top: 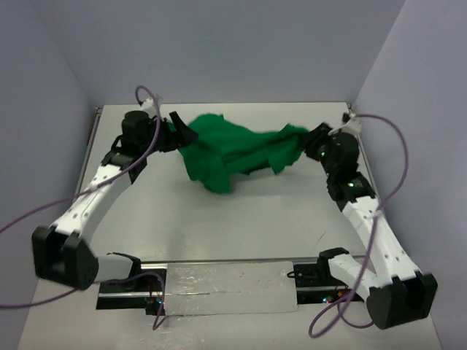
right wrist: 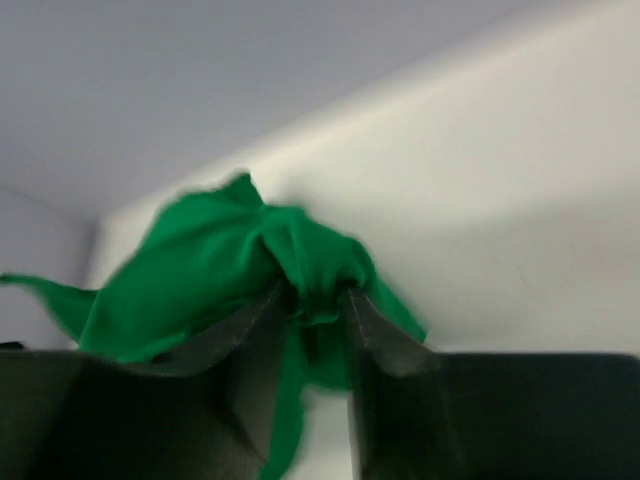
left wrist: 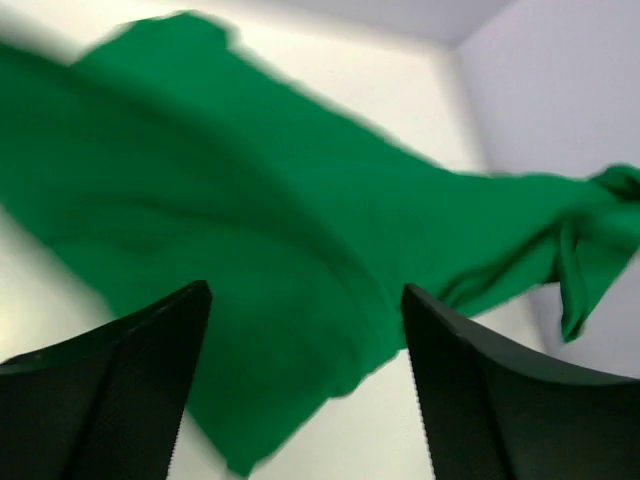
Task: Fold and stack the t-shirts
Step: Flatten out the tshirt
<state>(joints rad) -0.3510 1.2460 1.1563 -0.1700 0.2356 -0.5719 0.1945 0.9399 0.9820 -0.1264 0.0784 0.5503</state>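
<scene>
Green t-shirt [top: 233,153] bunched, lifted over table [top: 241,226] at its 12 o'clock, low corner drooping toward 7. R gripper [right wrist: 318,292] pinched tight on wadded cloth at shirt's 3. L gripper [left wrist: 305,290] at shirt's 9, jaws wide apart, nothing held. Soft, light, limp; sags unsupported. Best hold prob. shoulder seam or hem edge.

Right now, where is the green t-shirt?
Top view, far centre: the green t-shirt stretches between the left gripper and the right gripper, which pinches one end.
</scene>
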